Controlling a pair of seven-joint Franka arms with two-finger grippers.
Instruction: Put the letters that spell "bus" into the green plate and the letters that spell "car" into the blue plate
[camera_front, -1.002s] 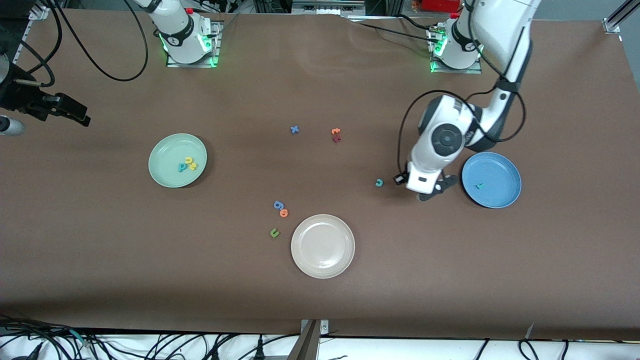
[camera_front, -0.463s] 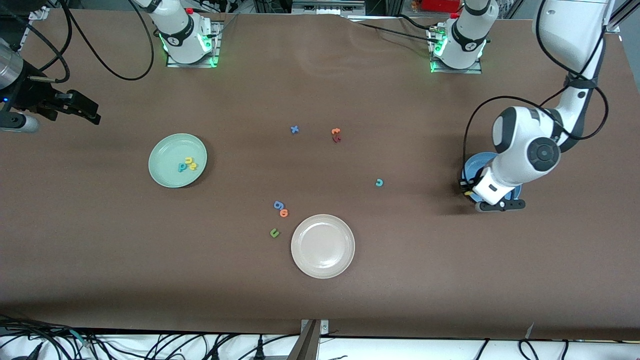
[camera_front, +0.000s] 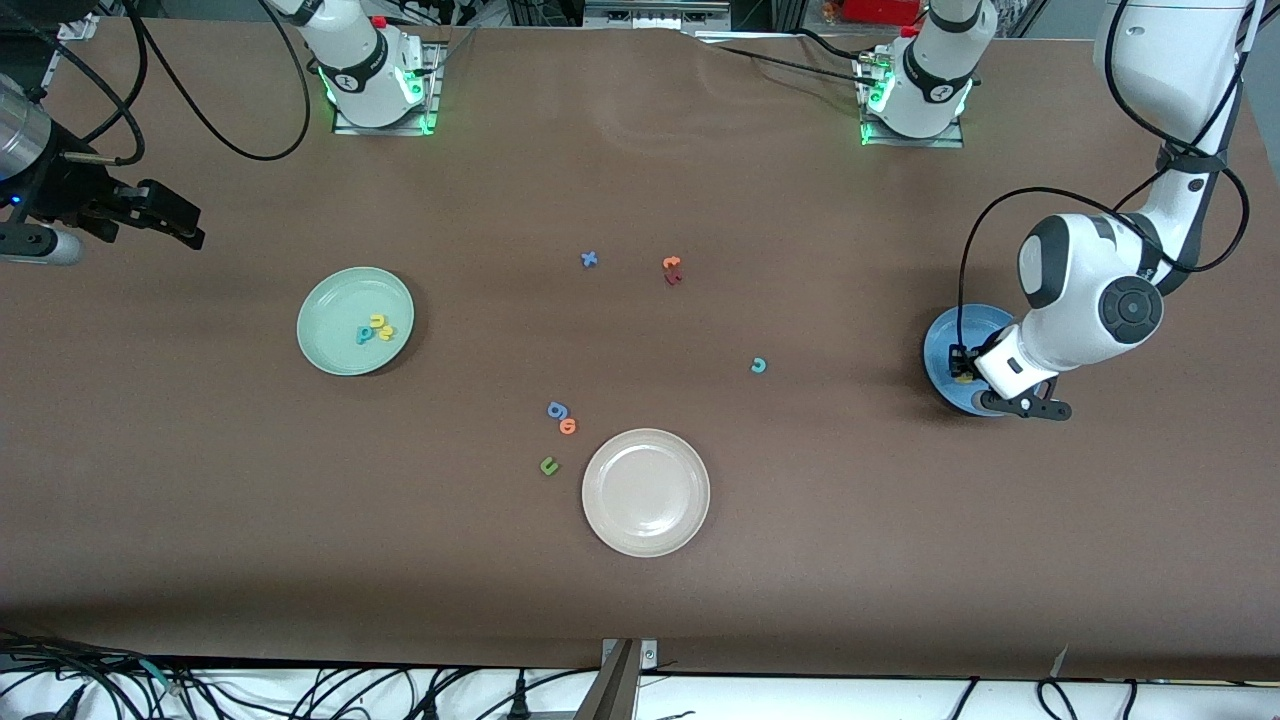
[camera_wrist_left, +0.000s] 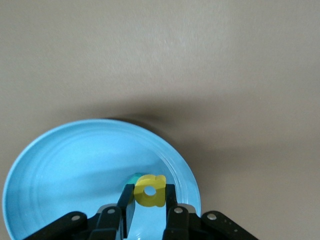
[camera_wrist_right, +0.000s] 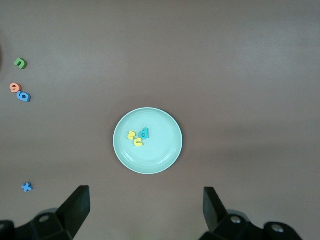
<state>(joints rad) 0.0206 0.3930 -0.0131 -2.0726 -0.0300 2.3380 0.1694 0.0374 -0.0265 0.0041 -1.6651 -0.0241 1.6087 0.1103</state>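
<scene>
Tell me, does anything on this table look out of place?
One teal c lies alone on the bare table, between the beige plate and the blue plate, while the left gripper holds a yellow a over that blue plate.

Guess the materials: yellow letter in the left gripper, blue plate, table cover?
Yellow a: likely foam; thick, matte, soft rounded edges, clamped between the left gripper fingers over the plate.
Blue plate: probably plastic or melamine; smooth, faint sheen, concentric rings, could be glazed ceramic.
Table cover: matte brown sheet, perhaps paper or fabric; no glare, faint creases.
</scene>
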